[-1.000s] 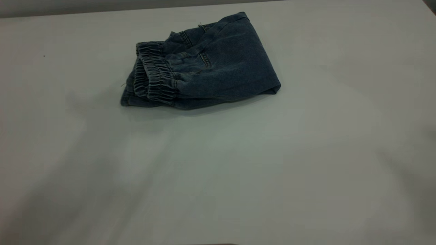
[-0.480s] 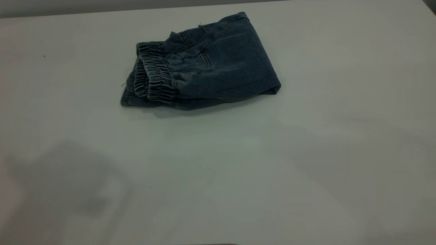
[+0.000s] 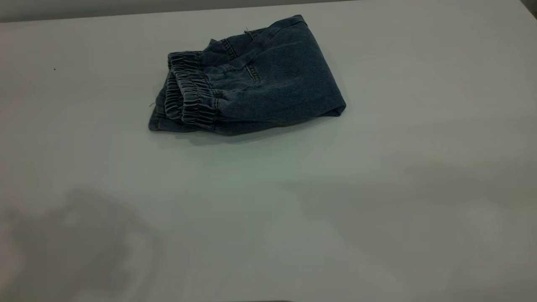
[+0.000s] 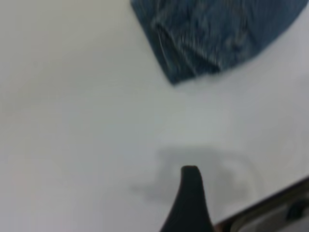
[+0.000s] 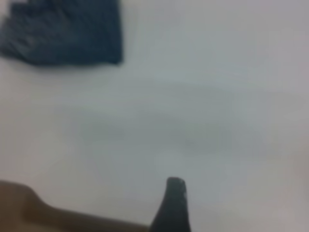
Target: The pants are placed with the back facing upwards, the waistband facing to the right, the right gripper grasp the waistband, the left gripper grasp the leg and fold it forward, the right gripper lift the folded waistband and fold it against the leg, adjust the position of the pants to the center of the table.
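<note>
The blue denim pants (image 3: 247, 82) lie folded into a compact bundle on the white table (image 3: 293, 209), a little behind its middle. The elastic waistband (image 3: 188, 92) is on the bundle's left side, lying over the leg layers. Both grippers are outside the exterior view. In the left wrist view only a dark tip of my left gripper (image 4: 190, 193) shows, well away from the pants (image 4: 212, 34). The right wrist view likewise shows just a dark tip of my right gripper (image 5: 175, 200), with the pants (image 5: 63, 34) far off. Neither gripper touches the cloth.
The table's far edge (image 3: 126, 14) runs just behind the pants. A table edge (image 4: 270, 203) crosses the corner of the left wrist view. Another edge (image 5: 58, 212) shows in the right wrist view. Soft arm shadows (image 3: 84, 235) lie on the near tabletop.
The pants have not moved. The shadows on the near tabletop have shifted, the left one sliding towards the near left corner and the right one spreading across the near right side.
</note>
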Controlling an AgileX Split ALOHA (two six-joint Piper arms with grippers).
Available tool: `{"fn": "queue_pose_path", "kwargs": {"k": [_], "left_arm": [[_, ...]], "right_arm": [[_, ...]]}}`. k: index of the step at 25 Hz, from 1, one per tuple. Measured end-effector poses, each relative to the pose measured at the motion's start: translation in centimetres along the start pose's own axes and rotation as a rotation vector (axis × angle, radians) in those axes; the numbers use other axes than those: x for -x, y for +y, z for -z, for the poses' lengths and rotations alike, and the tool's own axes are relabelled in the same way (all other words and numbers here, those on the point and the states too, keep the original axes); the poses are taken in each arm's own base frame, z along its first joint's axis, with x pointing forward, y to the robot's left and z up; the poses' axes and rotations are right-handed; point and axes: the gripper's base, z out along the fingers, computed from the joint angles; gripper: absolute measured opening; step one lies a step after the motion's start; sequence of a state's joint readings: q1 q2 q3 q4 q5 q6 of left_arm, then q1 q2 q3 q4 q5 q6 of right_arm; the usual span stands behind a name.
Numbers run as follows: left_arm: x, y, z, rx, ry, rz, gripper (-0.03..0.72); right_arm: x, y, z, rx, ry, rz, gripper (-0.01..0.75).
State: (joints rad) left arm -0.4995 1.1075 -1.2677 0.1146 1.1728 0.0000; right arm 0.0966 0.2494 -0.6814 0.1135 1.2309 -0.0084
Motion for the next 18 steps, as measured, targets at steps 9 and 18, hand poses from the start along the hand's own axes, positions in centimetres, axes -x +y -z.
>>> {"fn": "queue_pose_path", "kwargs": {"k": [9,18], "left_arm": [[-6.5,-0.6,-2.6,-0.011,0.155,-0.052,0.561],[-12.3,-0.9,-2.8,-0.019,0.192,-0.055,0.561]], "right_arm": [[-2.8,-0.7,-4.3,-0.025,0.111,-0.006,0.586],[-4.0,-0.6,-2.5,-0.020,-0.045,0.008,0.586]]}}
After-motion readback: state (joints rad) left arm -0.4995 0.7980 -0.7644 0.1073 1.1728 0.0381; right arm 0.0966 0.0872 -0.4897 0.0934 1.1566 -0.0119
